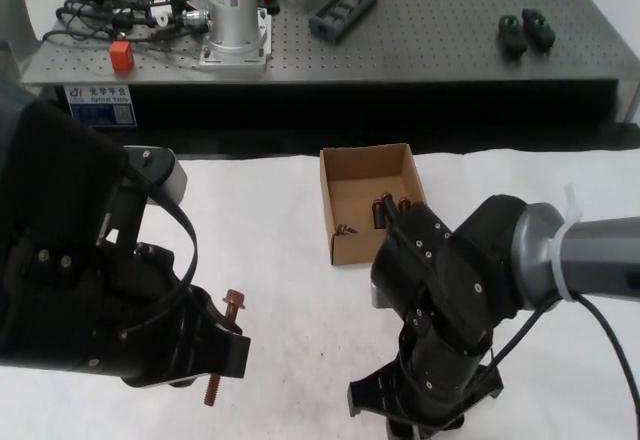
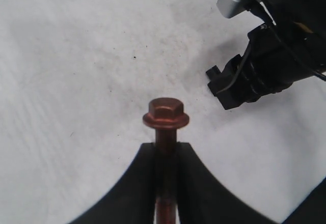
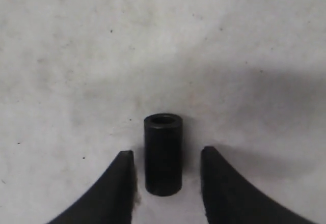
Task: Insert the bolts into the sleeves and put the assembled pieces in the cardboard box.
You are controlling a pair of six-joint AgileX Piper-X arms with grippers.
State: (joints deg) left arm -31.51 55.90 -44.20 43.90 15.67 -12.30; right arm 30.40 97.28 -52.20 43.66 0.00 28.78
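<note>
At the left, the left gripper [image 1: 222,350] is clamped on a copper bolt [image 1: 232,312]. It pinches the shank near the middle, so the flanged hex head sticks out on one side and the threaded tip on the other. Held clear of the white cover [image 1: 280,260] like this, the tip is presumably kept free to enter a sleeve. The left wrist view adds what the high view cannot. The shank sits squarely in the slot between the two fingers [image 2: 137,183], the head lies just beyond their tips, and the bulk of the other arm is farther off above the cover. In the middle, the cardboard box [image 1: 365,150] stands open toward the far side of the cover, seemingly within reach of both arms. It holds a few assembled pieces [image 1: 385,208], which suggests part of the job is done. To the right, the right gripper [image 1: 425,412] is low over the cover near the front edge, and in the high view the arm's own body hides what lies beneath it. The right wrist view fills that gap. A black sleeve [image 3: 163,152] rests on the cover between the fingers, which stand apart with a sliver of cover showing on each side, so nothing is gripped yet. The bore shows at one end, but whether the sleeve stands or lies is hard to tell.
</note>
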